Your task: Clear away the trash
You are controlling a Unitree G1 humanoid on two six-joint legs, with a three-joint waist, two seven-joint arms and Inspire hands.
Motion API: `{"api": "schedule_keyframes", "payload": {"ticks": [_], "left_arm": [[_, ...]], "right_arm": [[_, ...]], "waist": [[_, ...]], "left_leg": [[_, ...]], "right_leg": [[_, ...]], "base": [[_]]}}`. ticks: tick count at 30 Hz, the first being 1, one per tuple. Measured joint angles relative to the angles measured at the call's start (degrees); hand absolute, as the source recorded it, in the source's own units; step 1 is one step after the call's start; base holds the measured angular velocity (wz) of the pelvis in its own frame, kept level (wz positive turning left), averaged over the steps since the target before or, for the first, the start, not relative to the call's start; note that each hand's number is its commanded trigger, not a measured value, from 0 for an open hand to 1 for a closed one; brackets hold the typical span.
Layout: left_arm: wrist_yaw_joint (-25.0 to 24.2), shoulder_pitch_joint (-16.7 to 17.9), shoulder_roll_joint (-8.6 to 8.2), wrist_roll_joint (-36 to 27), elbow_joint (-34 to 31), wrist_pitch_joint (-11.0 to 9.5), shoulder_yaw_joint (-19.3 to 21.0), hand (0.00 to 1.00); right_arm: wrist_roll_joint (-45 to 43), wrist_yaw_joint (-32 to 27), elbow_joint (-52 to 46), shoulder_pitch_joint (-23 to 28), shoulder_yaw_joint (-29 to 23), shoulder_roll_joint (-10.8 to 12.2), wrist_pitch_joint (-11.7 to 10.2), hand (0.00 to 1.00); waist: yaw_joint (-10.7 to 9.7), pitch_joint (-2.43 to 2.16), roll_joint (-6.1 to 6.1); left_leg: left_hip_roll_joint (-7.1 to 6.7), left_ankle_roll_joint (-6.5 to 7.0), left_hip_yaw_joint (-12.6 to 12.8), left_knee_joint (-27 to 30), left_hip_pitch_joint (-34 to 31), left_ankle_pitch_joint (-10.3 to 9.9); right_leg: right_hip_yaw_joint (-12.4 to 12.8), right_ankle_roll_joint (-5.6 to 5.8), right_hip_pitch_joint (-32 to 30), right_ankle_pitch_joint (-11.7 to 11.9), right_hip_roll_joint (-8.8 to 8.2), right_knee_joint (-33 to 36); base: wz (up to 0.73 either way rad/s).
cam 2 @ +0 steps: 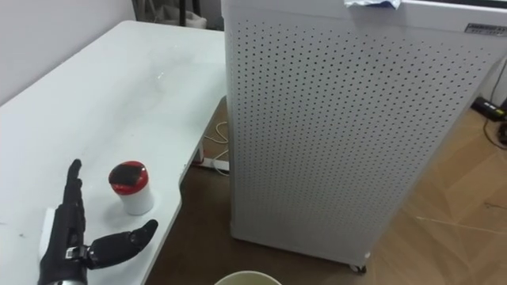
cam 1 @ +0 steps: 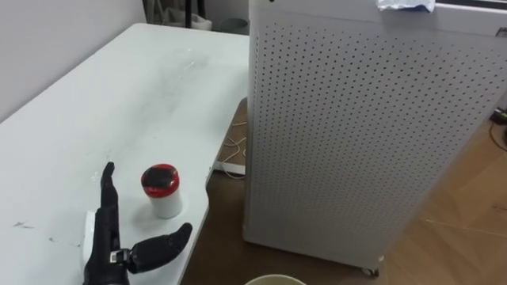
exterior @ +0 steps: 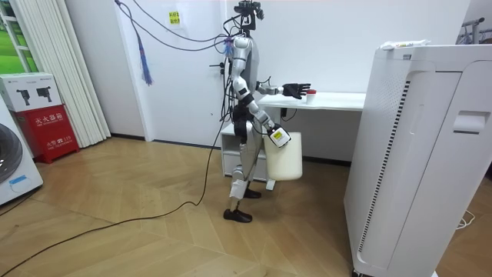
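A small white cup with a red lid (cam 1: 162, 190) stands upright near the front edge of the white table (cam 1: 119, 103). My left hand (cam 1: 107, 237) hovers just left of the cup, open, its fingers straight and the thumb spread toward the cup's base, not touching it. A white shell covers the back of that hand. In the room view I stand at the table's end, with my right hand (exterior: 278, 138) low at my side, shut on a cream bucket (exterior: 284, 158) that hangs from it. The bucket's rim (cam 1: 273, 279) shows at the bottom edge.
A tall white perforated cabinet (cam 1: 356, 134) stands close to the table's right, with a crumpled wrapper (cam 1: 405, 5) on top. White cables (cam 1: 231, 165) lie on the wooden floor in the narrow gap between them. A red box (exterior: 44, 115) stands far off.
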Motion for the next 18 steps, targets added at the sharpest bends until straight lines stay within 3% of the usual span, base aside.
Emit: {"api": "schedule_keyframes", "payload": {"ticks": [18], "left_arm": [[0.31,-6.13,0.01,-0.01,5.13,0.2,0.38,0.0]], "right_arm": [[-0.19,-0.9,0.01,2.21,2.05,-0.05,0.02,1.0]], "waist": [[-0.37,-0.11,0.36]], "left_leg": [[0.05,-0.09,0.03,0.46,0.39,-0.09]], "right_leg": [[0.11,-0.08,0.93,0.05,0.05,-0.02]], "base": [[0.0]]}}
